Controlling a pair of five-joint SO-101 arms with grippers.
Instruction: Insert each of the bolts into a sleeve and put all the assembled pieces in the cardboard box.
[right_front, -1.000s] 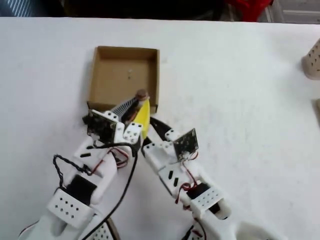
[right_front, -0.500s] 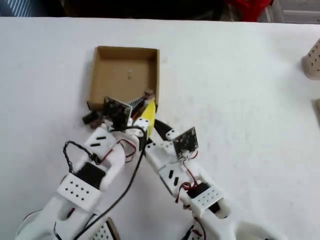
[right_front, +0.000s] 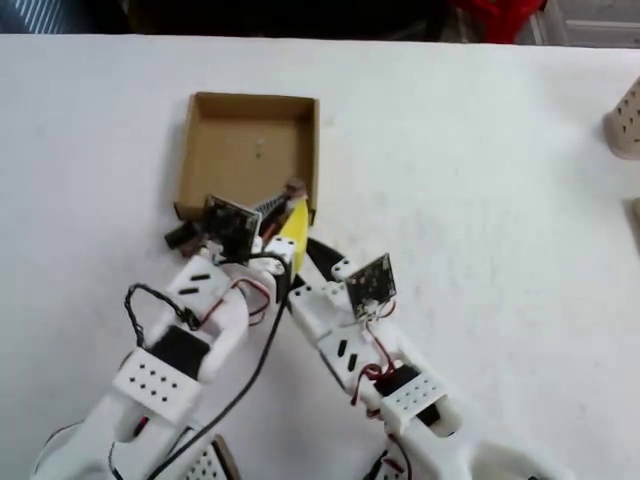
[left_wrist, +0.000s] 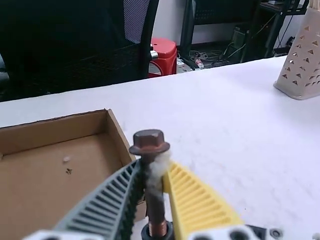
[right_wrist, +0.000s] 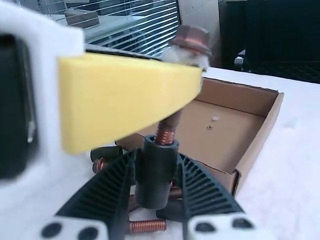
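Note:
My left gripper is shut on a brown hex-head bolt, clamped upright between its grey and yellow fingers. The bolt's copper shaft runs down into a black sleeve, on which my right gripper is shut with its black ribbed fingers. In the high view both grippers meet just outside the near right corner of the cardboard box: the left gripper holds the bolt and the right gripper sits right below it. The box looks bare inside apart from small specks.
A loose threaded bolt and a dark sleeve lie on the table under the grippers, by the box's near left corner. A beige perforated holder stands at the far right edge. White table stretches to the right of the box.
Over the last second my left arm's wrist swung forward toward the box, and the bolt head shifted slightly right. The right arm has kept still.

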